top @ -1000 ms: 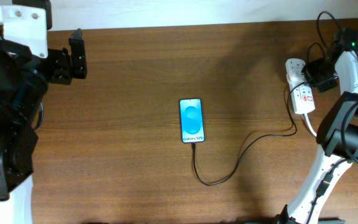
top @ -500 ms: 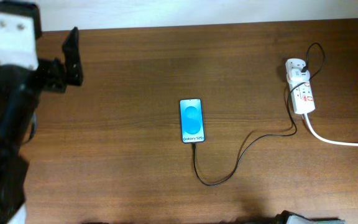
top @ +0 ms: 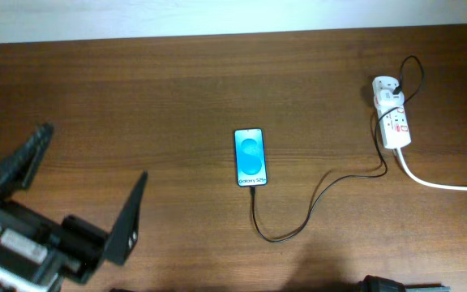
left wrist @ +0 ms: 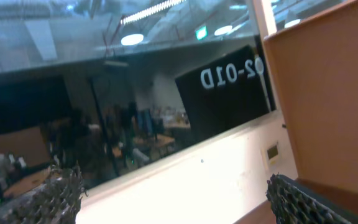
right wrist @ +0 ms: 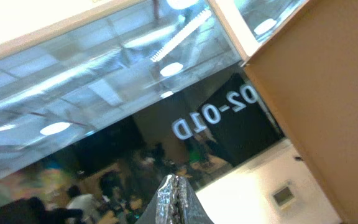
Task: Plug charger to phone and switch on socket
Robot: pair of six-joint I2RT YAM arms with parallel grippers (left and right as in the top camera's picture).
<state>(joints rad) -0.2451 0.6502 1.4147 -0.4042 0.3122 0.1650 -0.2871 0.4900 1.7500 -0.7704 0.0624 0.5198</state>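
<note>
Black left tool [top: 94,152], knurled finger pads [left wrist: 303,202]

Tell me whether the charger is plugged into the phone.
Plugged in, it appears: overhead, the charger ends right at the bottom edge of the phone, whose screen is lit.

We see a table [top: 177,89] of dark brown wood, smooth, with fine grain and a soft sheen. The phone [top: 250,156] has a glossy screen. The socket [top: 394,122] is smooth white plastic, and the charger [top: 254,203] cable looks matt black. The left gripper [top: 90,156] has matt black fingers [top: 128,219] with rough, knurled pads [left wrist: 300,202].
</note>
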